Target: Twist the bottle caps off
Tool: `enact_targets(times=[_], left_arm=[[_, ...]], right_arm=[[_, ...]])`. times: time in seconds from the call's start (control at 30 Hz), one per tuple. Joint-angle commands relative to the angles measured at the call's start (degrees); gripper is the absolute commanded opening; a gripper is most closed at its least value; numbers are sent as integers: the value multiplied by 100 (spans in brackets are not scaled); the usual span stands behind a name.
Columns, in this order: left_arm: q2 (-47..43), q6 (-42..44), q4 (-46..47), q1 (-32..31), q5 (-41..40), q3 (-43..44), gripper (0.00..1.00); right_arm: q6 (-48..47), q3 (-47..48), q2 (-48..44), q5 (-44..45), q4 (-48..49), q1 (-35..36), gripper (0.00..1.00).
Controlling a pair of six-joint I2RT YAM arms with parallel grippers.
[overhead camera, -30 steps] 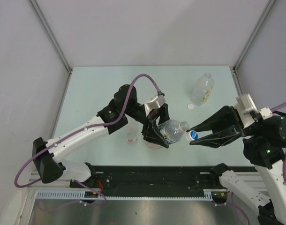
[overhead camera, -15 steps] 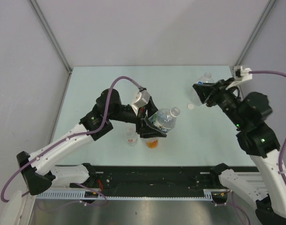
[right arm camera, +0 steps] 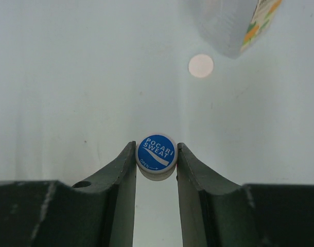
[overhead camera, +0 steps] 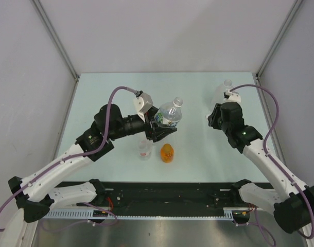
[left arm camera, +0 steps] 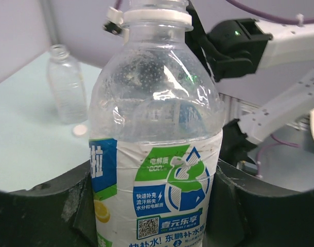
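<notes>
The blue-labelled bottle is seen clear, dented and beaded inside with droplets, its neck bare of a cap. It is clamped at the label between the jaws of the left gripper, near the middle of the table. The blue cap, lettered in white, is pinched in the right gripper over the far right of the pale green surface, which is enclosed by plain grey walls. The lettering is shown only in the right wrist view, where a white cap lies beside the large clear bottle. The orange bottle is shown from above alone.
</notes>
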Motion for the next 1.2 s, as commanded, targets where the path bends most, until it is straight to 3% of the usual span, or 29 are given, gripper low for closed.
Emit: enact_targets(times=[0.0, 0.27, 0.67, 1.17], left_arm=[[-102, 117, -100, 34, -1192, -119, 0], [-348, 108, -3, 34, -1447, -312, 0], [-568, 152, -56, 34, -1483, -523, 0], [-419, 179, 93, 34, -1439, -611, 1]], right_arm=[[542, -347, 487, 141, 627, -92, 0], [1262, -576, 1534, -123, 1295, -276, 0], [1369, -567, 2887, 44, 1753, -285, 0], [1176, -532, 3547, 238, 1832, -285, 2]])
